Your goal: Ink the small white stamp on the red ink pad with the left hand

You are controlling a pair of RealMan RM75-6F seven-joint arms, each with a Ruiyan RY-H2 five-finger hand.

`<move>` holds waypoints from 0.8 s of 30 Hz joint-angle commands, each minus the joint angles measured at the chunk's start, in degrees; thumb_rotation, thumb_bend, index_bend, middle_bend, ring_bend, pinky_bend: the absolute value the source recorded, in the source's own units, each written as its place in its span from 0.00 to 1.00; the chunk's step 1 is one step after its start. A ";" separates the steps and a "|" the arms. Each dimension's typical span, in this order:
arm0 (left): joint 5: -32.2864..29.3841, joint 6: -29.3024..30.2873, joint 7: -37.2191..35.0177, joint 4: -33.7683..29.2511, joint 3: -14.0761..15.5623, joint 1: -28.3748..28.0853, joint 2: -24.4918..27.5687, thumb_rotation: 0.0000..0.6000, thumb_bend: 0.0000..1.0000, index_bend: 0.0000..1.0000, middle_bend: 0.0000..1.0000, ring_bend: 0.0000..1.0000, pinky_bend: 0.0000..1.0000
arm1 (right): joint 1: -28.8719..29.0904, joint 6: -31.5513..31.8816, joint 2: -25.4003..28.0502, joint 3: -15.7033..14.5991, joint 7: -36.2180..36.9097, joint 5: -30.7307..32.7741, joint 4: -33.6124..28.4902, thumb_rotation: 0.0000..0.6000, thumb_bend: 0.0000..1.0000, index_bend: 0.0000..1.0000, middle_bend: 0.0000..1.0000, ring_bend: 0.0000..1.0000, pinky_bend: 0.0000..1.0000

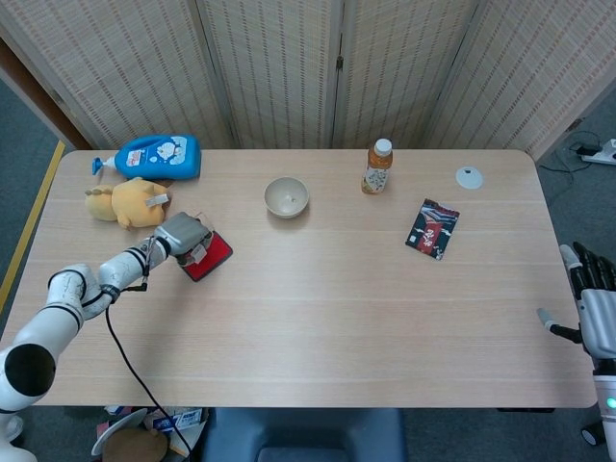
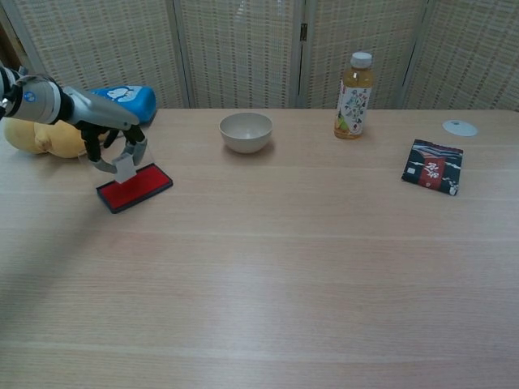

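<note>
The red ink pad (image 2: 135, 187) (image 1: 210, 258) lies on the table at the left, in a dark frame. My left hand (image 2: 113, 147) (image 1: 178, 234) hovers just above its far left corner and pinches the small white stamp (image 2: 124, 168), which hangs a little above the pad's edge. In the head view the stamp shows at the fingertips. My right hand (image 1: 592, 306) hangs off the table's right edge with fingers apart, holding nothing.
A yellow plush toy (image 1: 130, 203) and a blue bottle (image 1: 154, 156) lie just behind the left hand. A white bowl (image 2: 246, 131), a tea bottle (image 2: 353, 85), a dark snack packet (image 2: 433, 167) and a small white disc (image 2: 460, 127) sit further right.
</note>
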 commanded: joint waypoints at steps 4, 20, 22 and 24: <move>1.15 2.00 -2.84 3.07 2.12 0.18 -1.79 1.00 0.33 0.57 0.48 0.27 0.42 | -0.01 -0.04 0.16 -0.16 0.20 -0.29 -0.08 1.00 0.21 0.00 0.00 0.00 0.00; 0.89 3.86 -6.02 7.46 3.98 1.89 -4.36 1.00 0.33 0.57 0.48 0.27 0.42 | -0.12 0.27 0.06 -0.09 -0.26 -0.22 -0.14 1.00 0.21 0.00 0.00 0.00 0.00; 0.89 4.16 -6.35 7.81 4.13 2.13 -4.55 1.00 0.33 0.57 0.48 0.27 0.42 | -0.09 0.21 0.04 -0.06 -0.31 -0.12 -0.13 1.00 0.21 0.00 0.00 0.00 0.00; 0.81 4.55 -6.69 8.06 4.18 2.38 -4.70 1.00 0.33 0.57 0.48 0.27 0.42 | -0.07 0.19 0.01 -0.06 -0.39 -0.11 -0.15 1.00 0.21 0.00 0.00 0.00 0.00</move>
